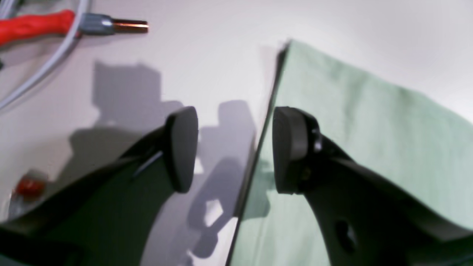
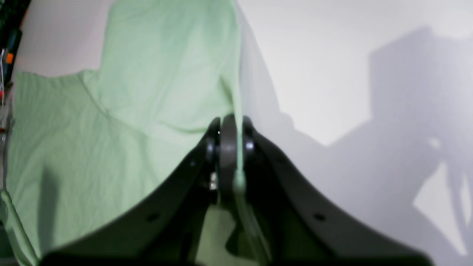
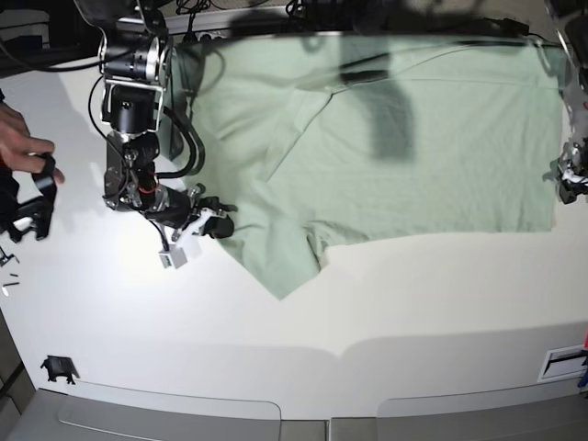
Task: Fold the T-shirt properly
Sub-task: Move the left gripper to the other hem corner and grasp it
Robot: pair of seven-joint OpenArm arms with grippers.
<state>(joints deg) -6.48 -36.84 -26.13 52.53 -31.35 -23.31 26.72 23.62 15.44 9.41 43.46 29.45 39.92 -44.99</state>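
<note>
A: Where does the T-shirt (image 3: 413,147) lie?

B: It is spread across the upper half of the base view on the white surface (image 3: 303,312), with one sleeve pointing down toward the lower left of the cloth.

A: And the two claws?

B: The right claw (image 2: 229,147), at the left of the base view beside that sleeve, has its jaws pressed together on a thin fold of the green cloth; in its wrist view the fabric runs up from between the pads. The left claw (image 1: 234,147), at the right edge of the base view, stands spread wide, one pad over bare surface and the other over the shirt, with the hem edge running between them. It holds nothing.

A: How will the cloth behave?

B: It looks light, soft and limp, so it will likely sag and wrinkle wherever it is lifted, and a pinch on one layer may drag the rest along. It does not look fragile.

A: Where should the open claw take hold?

B: Probably right at the hem edge below it, near a corner, so both arms can lift together and keep the fold even.
</note>
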